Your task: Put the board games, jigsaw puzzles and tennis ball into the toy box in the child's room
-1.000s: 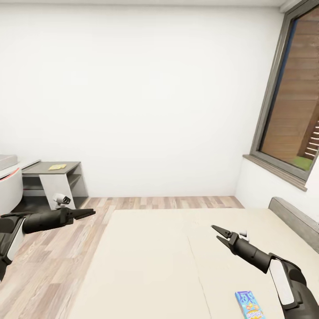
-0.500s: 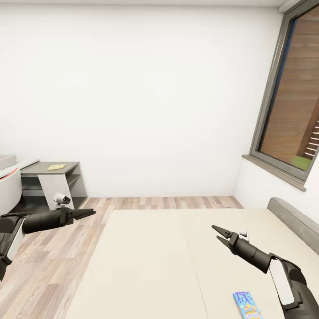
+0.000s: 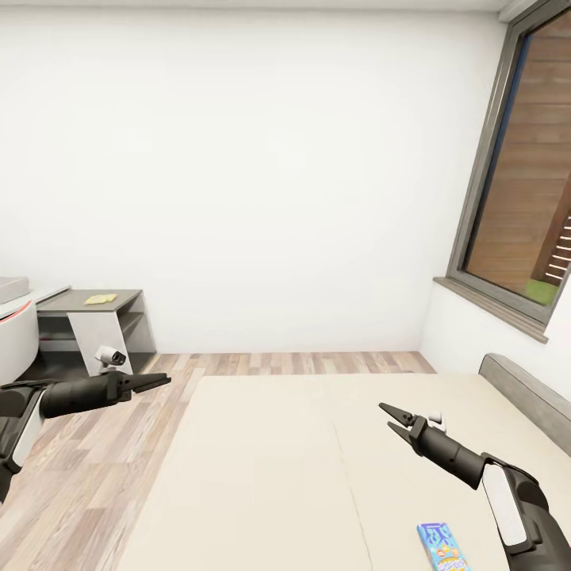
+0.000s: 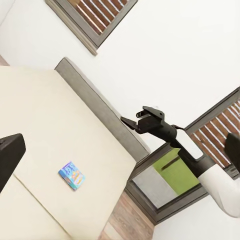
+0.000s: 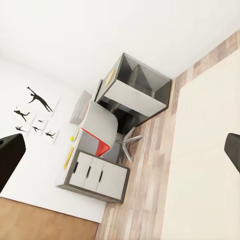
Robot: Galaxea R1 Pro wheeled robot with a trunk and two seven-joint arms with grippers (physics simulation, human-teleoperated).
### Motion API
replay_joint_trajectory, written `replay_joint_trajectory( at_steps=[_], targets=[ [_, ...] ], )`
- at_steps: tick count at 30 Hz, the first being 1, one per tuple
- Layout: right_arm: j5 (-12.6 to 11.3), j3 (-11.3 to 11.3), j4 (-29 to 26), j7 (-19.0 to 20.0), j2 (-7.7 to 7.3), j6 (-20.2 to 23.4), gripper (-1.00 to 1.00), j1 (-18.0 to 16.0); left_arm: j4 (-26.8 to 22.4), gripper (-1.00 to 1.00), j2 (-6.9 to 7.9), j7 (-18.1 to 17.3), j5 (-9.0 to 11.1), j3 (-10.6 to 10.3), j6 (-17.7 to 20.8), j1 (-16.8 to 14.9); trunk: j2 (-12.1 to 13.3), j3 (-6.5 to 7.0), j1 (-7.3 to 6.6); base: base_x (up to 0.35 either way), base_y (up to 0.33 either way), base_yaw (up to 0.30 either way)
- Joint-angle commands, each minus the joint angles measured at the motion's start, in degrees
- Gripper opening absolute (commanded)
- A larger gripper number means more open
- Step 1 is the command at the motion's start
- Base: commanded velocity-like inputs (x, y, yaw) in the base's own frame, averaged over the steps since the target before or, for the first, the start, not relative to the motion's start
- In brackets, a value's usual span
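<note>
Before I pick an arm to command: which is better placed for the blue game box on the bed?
Right, probably. The right tool hangs open over the bed, nearer the blue game box; the left tool is over the floor.

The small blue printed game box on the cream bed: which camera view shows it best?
The left wrist view: the small blue printed game box lies whole on the cream mattress. In the head view the picture's lower edge cuts it.

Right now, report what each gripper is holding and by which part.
Nothing is held. The left gripper and right gripper both hang open and empty, and the blue board game lies untouched on the bed.
</note>
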Motion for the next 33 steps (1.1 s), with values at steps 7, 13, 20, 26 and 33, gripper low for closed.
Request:
replay_joint_trajectory(
  at_steps=[7,13,20,26,33],
  targets=[
    [0.0,-0.1,0.0,0.2,0.01,0.3,1.0,0.0,0.0,1.0,0.01,0.0,0.0,0.0,0.6,0.0,0.0,-0.03,0.02,0.0,-0.09,0.0],
    [0.0,-0.1,0.0,0.2,0.01,0.3,1.0,0.0,0.0,1.0,0.01,0.0,-0.1,-0.1,0.6,0.0,0.0,-0.03,0.02,0.0,-0.262,0.0],
    [0.0,-0.1,0.0,0.3,-0.03,0.3,1.0,0.0,0.0,1.0,0.01,0.1,-0.1,-0.1,0.6,0.0,0.0,-0.03,0.02,0.0,-0.295,0.0],
    [0.0,-0.1,0.0,0.3,0.0,0.3,1.0,0.0,0.0,1.0,0.01,0.1,-0.1,-0.1,0.6,0.0,0.0,-0.03,0.02,0.0,-0.3,0.0],
    [0.0,-0.1,-0.1,0.3,-0.02,0.3,1.0,0.0,0.0,1.0,0.01,0.1,-0.2,-0.1,0.6,0.0,0.0,-0.03,0.02,0.0,-0.3,0.0]
  ],
)
